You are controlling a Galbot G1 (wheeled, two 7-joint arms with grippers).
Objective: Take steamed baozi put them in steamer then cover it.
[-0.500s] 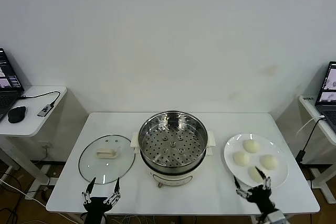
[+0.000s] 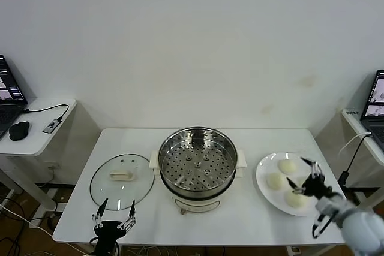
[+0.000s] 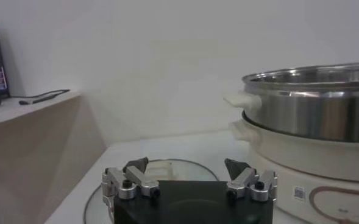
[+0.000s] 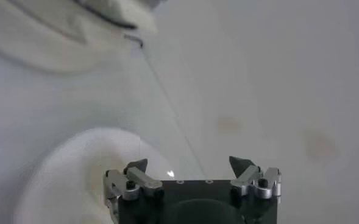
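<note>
The steel steamer (image 2: pixel 198 159) stands on its white pot base in the middle of the table, with nothing in it; it also fills one side of the left wrist view as the steamer (image 3: pixel 316 103). The glass cover (image 2: pixel 122 181) lies flat to its left, also seen as the cover (image 3: pixel 158 172). Four steamed baozi (image 2: pixel 288 166) (image 2: pixel 275 180) (image 2: pixel 295 198) lie on the white plate (image 2: pixel 263 189). My right gripper (image 2: pixel 298 172) hovers open over the plate's right half, holding nothing. My left gripper (image 2: pixel 118 206) is open at the front edge, just short of the cover.
A side table on the left carries a laptop (image 2: pixel 7 97), a mouse (image 2: pixel 19 130) and a cable. Another laptop (image 2: pixel 377 103) sits on a stand at the right. The pot base (image 3: pixel 301 161) has side handles that jut out.
My right gripper has swung from the table's front edge up and to the right, over the plate, now covering part of it. The left gripper has barely moved.
</note>
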